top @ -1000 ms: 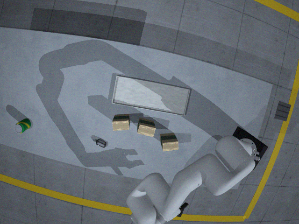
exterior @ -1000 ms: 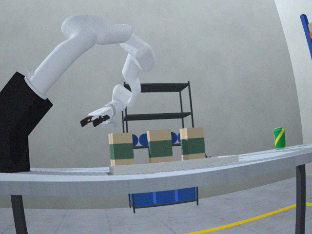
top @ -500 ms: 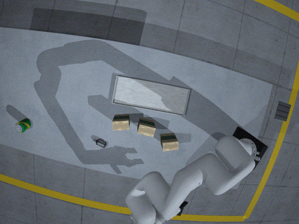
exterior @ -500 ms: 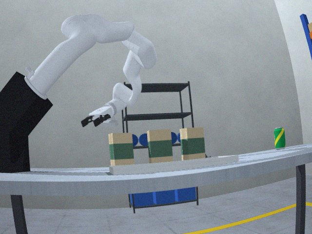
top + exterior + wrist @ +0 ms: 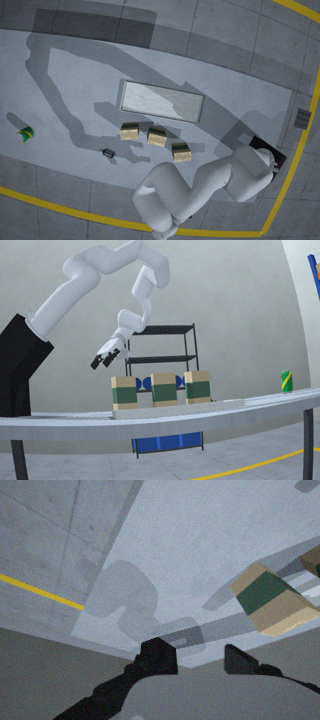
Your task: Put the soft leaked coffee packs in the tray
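Three tan coffee packs with green bands stand upright in a row on the table: one [image 5: 129, 130], one [image 5: 156, 136] and one [image 5: 181, 151]. In the side view they are the right [image 5: 197, 387], middle [image 5: 163, 389] and left [image 5: 124, 392] packs. The shallow grey tray [image 5: 162, 105] lies beside the row and holds nothing; it also shows in the side view [image 5: 178, 409]. My gripper [image 5: 101, 361] is open and empty, tilted, in the air above and to the left of the left pack. In the wrist view the fingers stand wide apart, with the nearest pack [image 5: 272, 600] off to the upper right.
A green can [image 5: 25, 134] stands at the far end of the table, also in the side view [image 5: 286, 381]. A small black object [image 5: 108, 152] lies near the packs. A dark shelf rack [image 5: 162, 356] stands behind the table. The arm's black pedestal [image 5: 15, 369] is at the table's end.
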### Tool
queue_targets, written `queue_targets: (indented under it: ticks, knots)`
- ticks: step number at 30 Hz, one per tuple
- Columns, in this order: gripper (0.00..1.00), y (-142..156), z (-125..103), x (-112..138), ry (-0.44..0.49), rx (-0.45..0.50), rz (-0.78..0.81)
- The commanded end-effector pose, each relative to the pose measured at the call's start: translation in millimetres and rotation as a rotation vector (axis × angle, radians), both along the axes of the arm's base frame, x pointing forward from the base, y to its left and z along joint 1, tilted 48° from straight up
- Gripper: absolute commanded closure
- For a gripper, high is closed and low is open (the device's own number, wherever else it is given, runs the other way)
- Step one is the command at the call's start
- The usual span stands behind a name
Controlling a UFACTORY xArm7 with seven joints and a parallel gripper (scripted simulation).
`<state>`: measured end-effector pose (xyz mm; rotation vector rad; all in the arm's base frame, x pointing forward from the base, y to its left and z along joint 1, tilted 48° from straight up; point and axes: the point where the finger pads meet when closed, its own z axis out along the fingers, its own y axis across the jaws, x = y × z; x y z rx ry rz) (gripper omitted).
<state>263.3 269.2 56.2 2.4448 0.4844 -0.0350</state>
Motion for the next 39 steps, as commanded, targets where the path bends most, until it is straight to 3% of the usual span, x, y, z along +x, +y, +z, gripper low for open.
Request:
queue_targets:
  ticks: [1,6,9,11,24,39]
  knots:
    - [0.0,-26.2,17.1,10.5,-0.142,0.097,0.041]
    - [0.0,-59.1,33.9,20.8,-0.274,0.174,0.069]
    - [0.0,-61.4,35.0,21.4,-0.283,0.18,0.071]
    - [0.0,-86.2,47.6,29.0,-0.383,0.239,0.093]
    - [0.0,-156.3,83.9,51.7,-0.667,0.404,0.151]
    - [0.0,-166.9,89.4,53.8,-0.714,0.431,0.163]
